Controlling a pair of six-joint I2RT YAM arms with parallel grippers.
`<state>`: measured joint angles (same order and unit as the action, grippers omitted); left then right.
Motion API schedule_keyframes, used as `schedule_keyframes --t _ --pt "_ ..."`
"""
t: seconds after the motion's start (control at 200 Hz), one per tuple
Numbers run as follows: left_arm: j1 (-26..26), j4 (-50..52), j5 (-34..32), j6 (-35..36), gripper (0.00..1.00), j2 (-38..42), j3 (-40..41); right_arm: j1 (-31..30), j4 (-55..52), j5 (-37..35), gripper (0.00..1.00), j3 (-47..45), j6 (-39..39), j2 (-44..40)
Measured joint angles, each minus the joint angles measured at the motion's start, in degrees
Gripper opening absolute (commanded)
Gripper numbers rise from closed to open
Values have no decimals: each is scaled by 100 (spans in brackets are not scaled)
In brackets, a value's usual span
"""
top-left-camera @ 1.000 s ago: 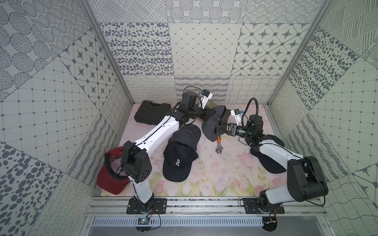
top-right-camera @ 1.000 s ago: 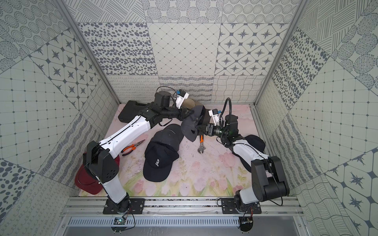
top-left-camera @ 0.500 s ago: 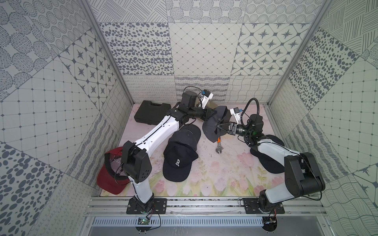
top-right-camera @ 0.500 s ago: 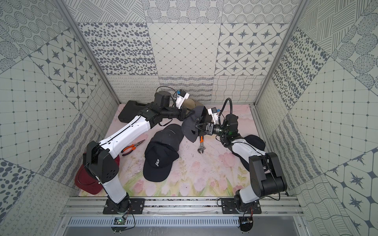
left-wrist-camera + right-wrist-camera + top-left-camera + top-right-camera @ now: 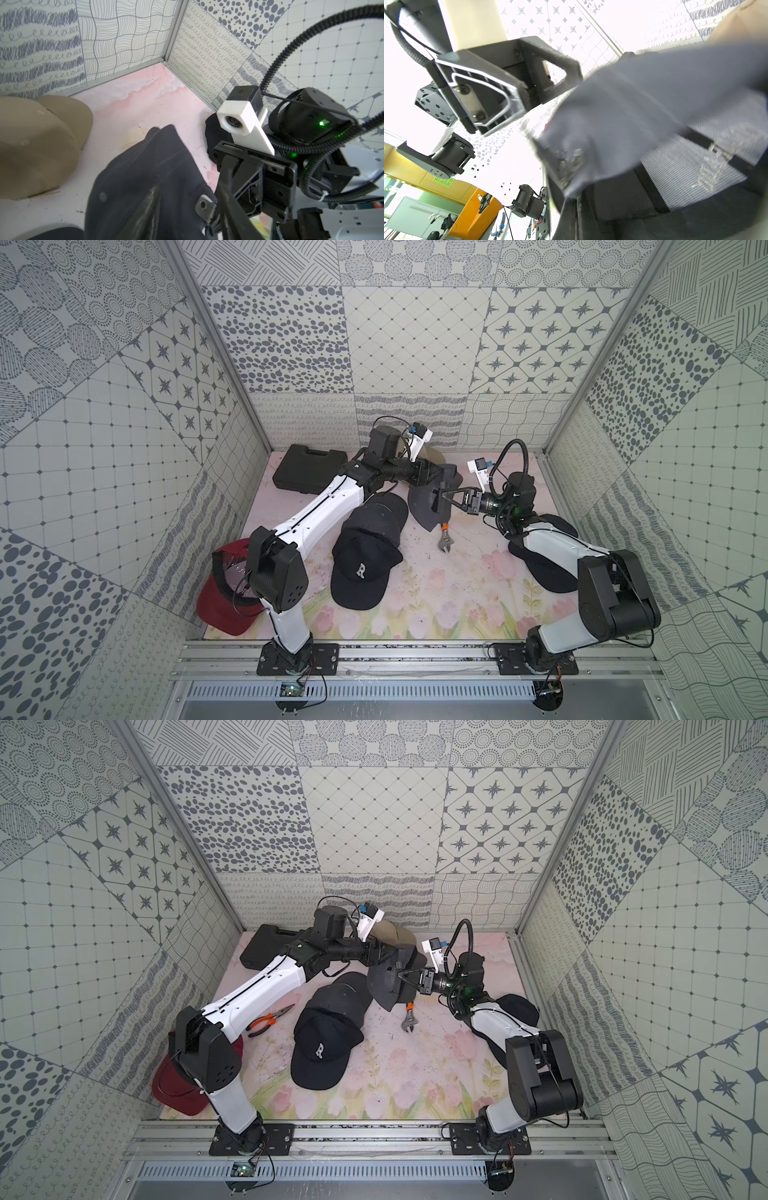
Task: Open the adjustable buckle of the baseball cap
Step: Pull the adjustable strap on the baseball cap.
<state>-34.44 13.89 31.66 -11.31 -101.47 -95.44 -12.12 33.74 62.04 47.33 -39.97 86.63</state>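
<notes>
The tool case lies at the upper left of the mat, by the rear wall. The raised baseball cap stands at centre rear, with a rear cap behind it against the wall. The adjustable wrench lies just below the raised baseball cap. Left of the wrench two caps overlap: the R-marked cap lower, the second cap above. In a top view the pliers lie left of these, beside the left arm. A corner cap lies lower left. A side cap lies right, partly under the right arm.

Bare mat toward the front; wrench, black cap and tan cap close around the grey cap.
</notes>
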Motion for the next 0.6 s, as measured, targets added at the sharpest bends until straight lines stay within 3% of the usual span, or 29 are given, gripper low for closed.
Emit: schedule_keyframes --t 0.315,0.595 --pt "17 9 -96 479 59 369 358 2 -415 92 0 192 448 0" --pt "205 20 216 1143 58 699 835 7 -772 343 0 470 704 0"
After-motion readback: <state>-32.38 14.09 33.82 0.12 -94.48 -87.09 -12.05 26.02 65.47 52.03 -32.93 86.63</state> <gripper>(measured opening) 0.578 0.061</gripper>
